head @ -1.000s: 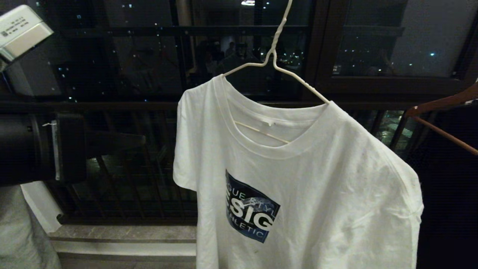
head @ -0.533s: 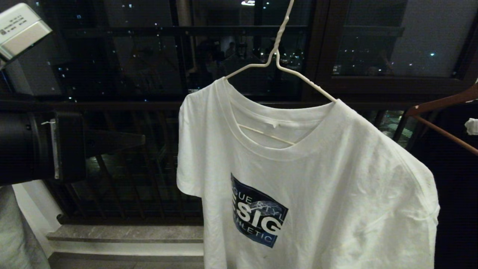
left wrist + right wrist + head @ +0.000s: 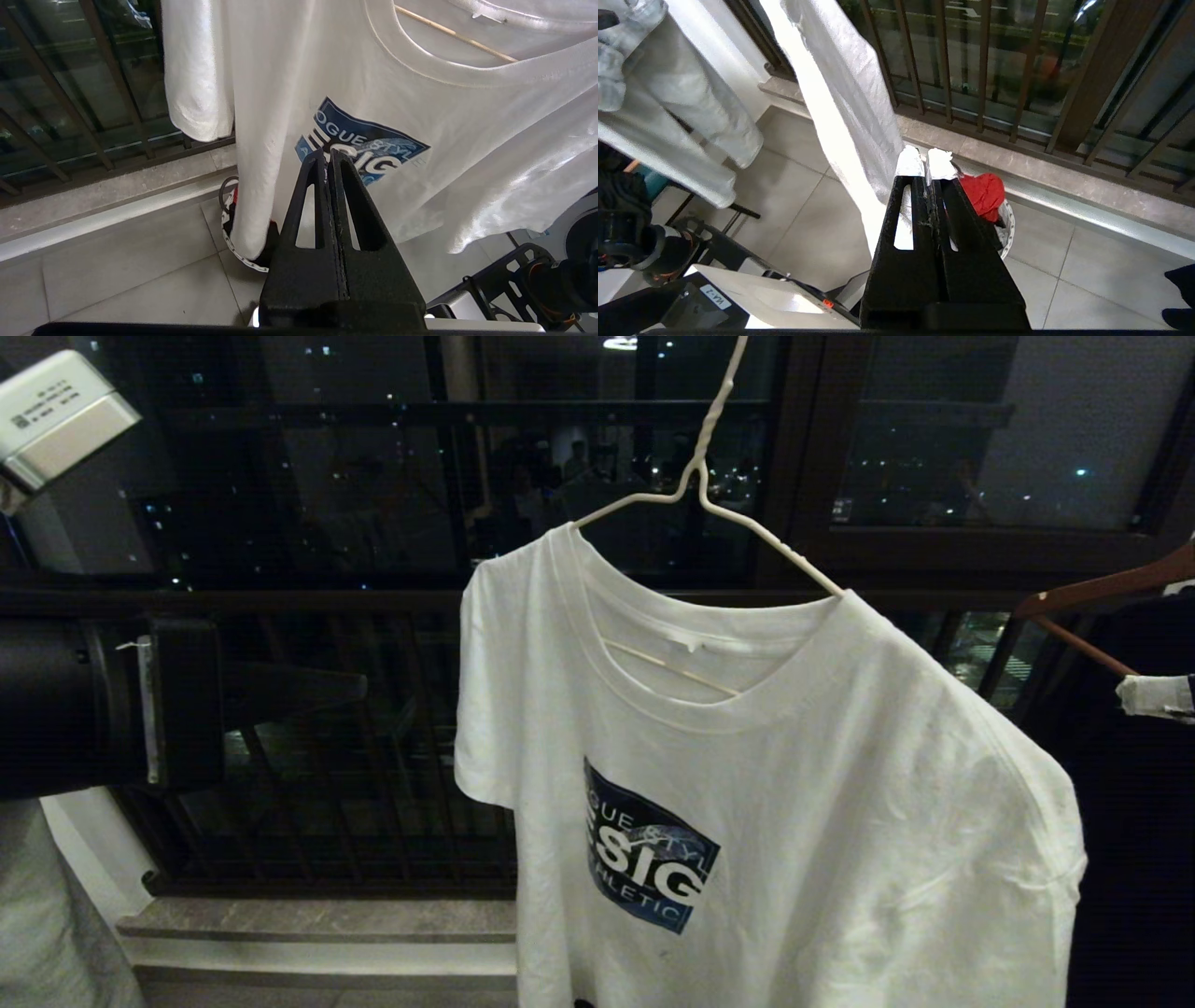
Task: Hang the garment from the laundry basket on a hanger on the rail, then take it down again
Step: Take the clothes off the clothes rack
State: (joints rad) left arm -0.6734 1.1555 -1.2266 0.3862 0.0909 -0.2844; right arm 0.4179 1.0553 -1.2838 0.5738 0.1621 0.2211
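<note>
The garment [image 3: 794, 803], a white T-shirt with a dark blue print, hangs on the thin white wire hanger [image 3: 707, 425]. The hanger's neck runs up out of the head view, and the rail is out of view. My left gripper [image 3: 359, 686] points at the shirt from the left, apart from its sleeve; it is shut [image 3: 327, 154] and holds nothing. My right gripper [image 3: 1153, 695] shows at the far right edge, beside the shirt's other shoulder, with its white-taped tips [image 3: 926, 156] shut and empty. The laundry basket [image 3: 1009, 224] stands on the floor under the shirt's hem.
A red cloth [image 3: 983, 193] lies in the basket. An orange-brown hanger [image 3: 1102, 593] with a black garment [image 3: 1130, 859] hangs at the right. The dark balcony railing [image 3: 355, 784] stands behind the shirt. Pale clothes [image 3: 668, 116] hang at the left, over the robot's base [image 3: 738, 298].
The shirt and hanger have swung a little to the right. My right gripper's taped tip has come into the head view at the right edge. The left arm has stayed put.
</note>
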